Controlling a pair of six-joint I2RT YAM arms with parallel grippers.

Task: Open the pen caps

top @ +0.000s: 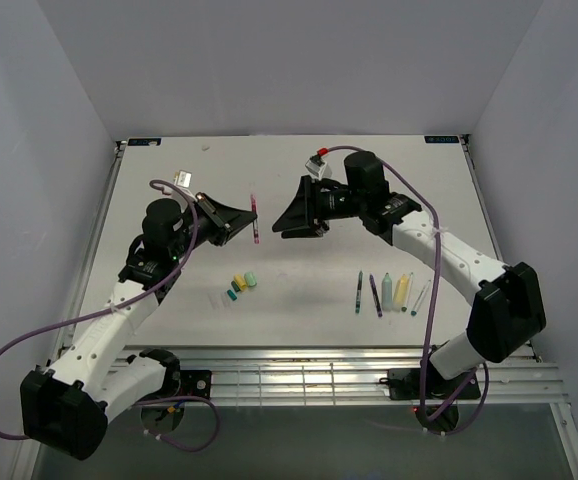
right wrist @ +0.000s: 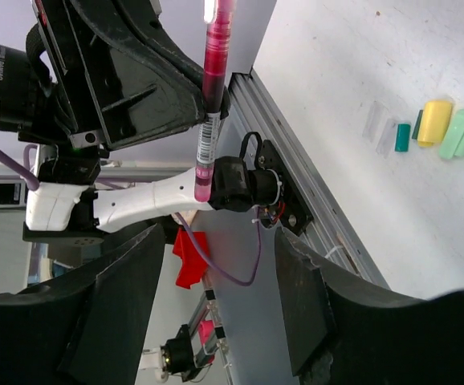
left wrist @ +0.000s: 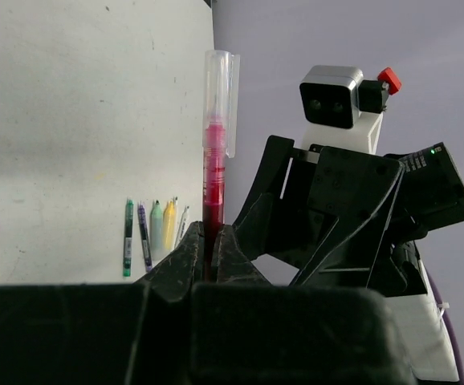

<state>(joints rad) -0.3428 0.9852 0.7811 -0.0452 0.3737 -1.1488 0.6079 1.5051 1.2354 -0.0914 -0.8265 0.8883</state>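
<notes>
White table (top: 299, 175) carries everything. The left arm (top: 109, 320) and right arm (top: 459, 260) are raised above it, their ends facing each other near its middle. The left fingers (left wrist: 182, 265) are pressed onto a red pen (left wrist: 213, 188), which is held in the air with a clear cap (left wrist: 221, 88) seated on its far end. The right fingers (right wrist: 128, 309) are spread wide with nothing between them, just beside that pen. Six pens (top: 387, 290) are laid in a row near the right arm. Loose caps (top: 242, 284), yellow, pale green and teal, are gathered near the left arm, well apart from the row.
</notes>
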